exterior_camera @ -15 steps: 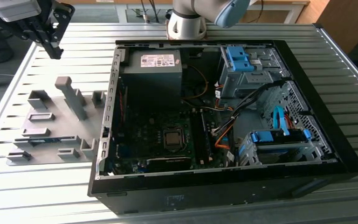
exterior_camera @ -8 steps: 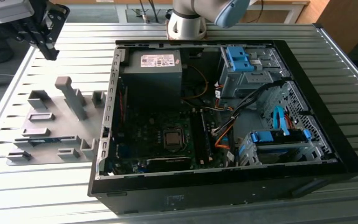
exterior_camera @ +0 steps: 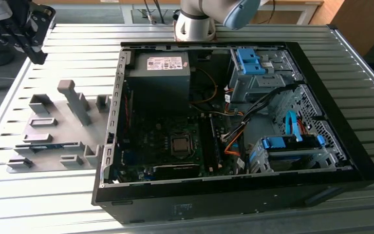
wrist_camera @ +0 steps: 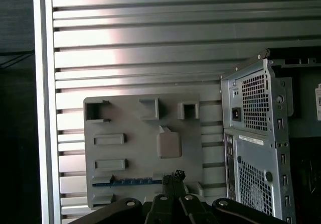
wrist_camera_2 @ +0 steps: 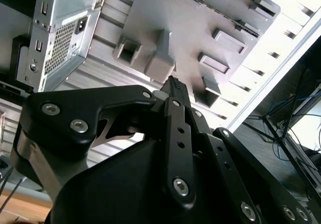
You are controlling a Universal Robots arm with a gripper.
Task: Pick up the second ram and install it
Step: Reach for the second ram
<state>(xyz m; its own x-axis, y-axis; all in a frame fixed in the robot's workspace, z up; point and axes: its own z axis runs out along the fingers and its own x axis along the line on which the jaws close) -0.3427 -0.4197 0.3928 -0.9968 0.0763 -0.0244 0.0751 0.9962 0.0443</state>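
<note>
In the exterior view, the tool (exterior_camera: 38, 57) hangs at the far corner on the exterior view's left, its fingers together and holding nothing. The second ram (exterior_camera: 47, 146) lies in a slot of the grey fixture plate (exterior_camera: 66, 124) on the slatted bench (exterior_camera: 64, 187), beside the open computer case (exterior_camera: 239, 204) and well apart from the tool

In the second wrist view, the tool (wrist_camera_2: 174, 82) is closed on itself, the fixture plate (wrist_camera_2: 150, 13) and the case's rear panel (wrist_camera_2: 60, 38) beyond it

In the first wrist view, the second ram (wrist_camera: 128, 182) shows as a blue-green strip along one edge of the fixture plate (wrist_camera: 135, 133), with the closed tool (wrist_camera: 176, 175) in front of its end nearest the case (wrist_camera: 256, 133)
</note>
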